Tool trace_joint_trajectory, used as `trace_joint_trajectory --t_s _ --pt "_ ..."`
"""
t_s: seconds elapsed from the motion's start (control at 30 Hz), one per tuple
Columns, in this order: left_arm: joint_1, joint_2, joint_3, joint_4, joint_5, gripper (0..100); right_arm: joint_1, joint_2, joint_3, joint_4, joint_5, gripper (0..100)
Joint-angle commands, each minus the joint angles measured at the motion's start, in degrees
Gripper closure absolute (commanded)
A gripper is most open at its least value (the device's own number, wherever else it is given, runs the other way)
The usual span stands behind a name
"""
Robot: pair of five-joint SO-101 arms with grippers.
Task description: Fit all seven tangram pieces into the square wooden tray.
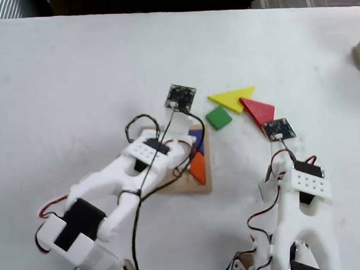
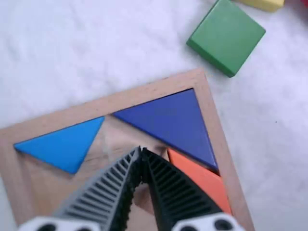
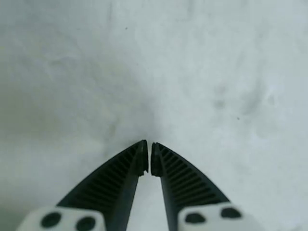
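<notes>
Left wrist view: your left gripper point(image 2: 143, 159), pinched closed and empty, hovers over the tray point(image 2: 144, 95), probably to nudge the orange piece point(image 2: 198, 179); right gripper point(image 3: 149, 160) sits closed.

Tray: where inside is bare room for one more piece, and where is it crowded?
Bare wood lies between the light blue triangle and the dark blue triangle, under the left gripper. Crowded: the tray corner by the orange piece.
</notes>
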Motion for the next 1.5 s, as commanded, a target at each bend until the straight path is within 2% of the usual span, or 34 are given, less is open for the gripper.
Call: trace_joint_trajectory --t_s 0.0,0.37,0.63,0.97,1.23,1.47 --pt "0.4 -0.7 -3.3 -0.2 0.7 98 -0.7 -1.7 -0.6 0.3 0.8 98.1" --pt "-8.3 -22.0 6.2 0.5 0.9 98 -0.7 -1.3 -0.7 -0.4 0.8 98.1" --pt "-20.7 -31.9 11.1 0.6 0.9 98 -0.7 -1.3 -0.7 -0.4 0.7 98.1" --pt "-33.0 -26.3 11.2 0.6 0.4 98 -0.5 -1.2 -0.5 -0.5 0.7 98.1" --pt "-38.8 -20.7 11.3 0.7 -16.2 98 -0.4 -1.2 -0.4 -0.1 0.7 98.1" --pt "-42.7 -19.5 10.8 0.3 -16.5 98 -0.3 -1.2 -0.4 0.6 0.8 98.1"
